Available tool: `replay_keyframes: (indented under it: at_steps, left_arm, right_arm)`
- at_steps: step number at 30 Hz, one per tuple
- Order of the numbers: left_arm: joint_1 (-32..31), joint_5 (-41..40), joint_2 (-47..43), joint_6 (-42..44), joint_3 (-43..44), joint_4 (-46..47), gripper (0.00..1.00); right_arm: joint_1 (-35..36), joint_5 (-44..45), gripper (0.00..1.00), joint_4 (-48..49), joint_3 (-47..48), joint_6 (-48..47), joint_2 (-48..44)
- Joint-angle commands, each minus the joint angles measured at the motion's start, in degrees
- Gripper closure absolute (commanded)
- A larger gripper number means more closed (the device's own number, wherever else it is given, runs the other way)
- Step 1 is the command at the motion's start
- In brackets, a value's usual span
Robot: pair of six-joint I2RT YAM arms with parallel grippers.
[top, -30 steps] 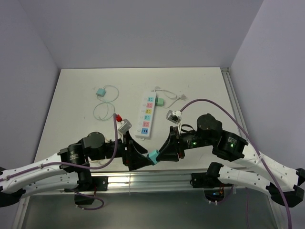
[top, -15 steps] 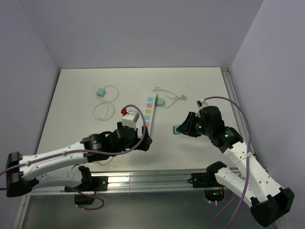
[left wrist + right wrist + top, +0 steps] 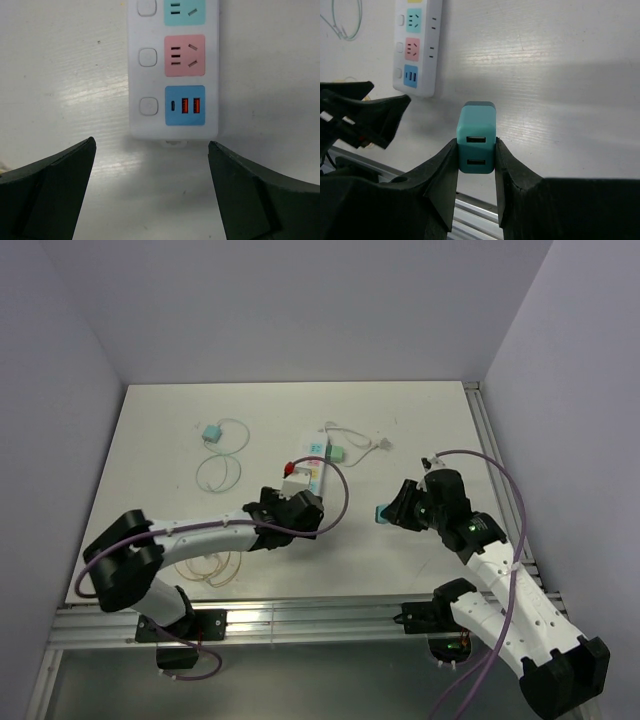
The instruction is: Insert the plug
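**Teal plug (image 3: 476,137) clamped in the right jaws, apart from the power strip (image 3: 172,65)**

Nearest us, on the right, the right jaws are closed on the teal plug. Its two USB ports face the wrist camera, and it is held over the white surface (image 3: 420,430), apart from the strip. To the left, the left jaws stand wide apart just short of the near end of the white power strip. From that end we see a blue USB panel (image 3: 185,105), then a pink socket (image 3: 185,55), then a teal one. Farther along, a second teal adapter (image 3: 337,453) sits against the strip's right side, beside a white cable. Farthest left lies a third teal adapter (image 3: 211,432) beside a looped pale green cable (image 3: 218,473).
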Motion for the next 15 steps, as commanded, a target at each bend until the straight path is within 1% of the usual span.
replay_keyframes:
  at_steps: [1,4,7,13,15]
  left_arm:
    - [0.1,-3.3,7.1,3.6,3.8,3.8,0.0]
    - [0.1,-4.3,13.2,4.1,7.2,3.3,0.0]
    - [0.2,-6.4,16.9,2.8,10.3,1.8,0.0]
    - [0.3,-6.1,17.5,2.8,11.1,3.7,0.01]
    - [0.3,-7.7,18.1,2.8,12.2,2.0,0.01]
  right_arm:
    - [-1.0,-1.2,1.0,3.3,-0.8,-1.5,-0.8]
    - [-1.2,-3.9,1.0,4.8,-1.6,-0.6,-1.4]
    - [-1.3,-5.1,1.0,5.5,-2.2,-0.3,-1.4]
    - [-1.4,-5.0,1.0,5.7,-2.4,-0.9,-1.0]
    - [-1.4,-5.1,1.0,5.9,-1.9,-0.9,-0.9]
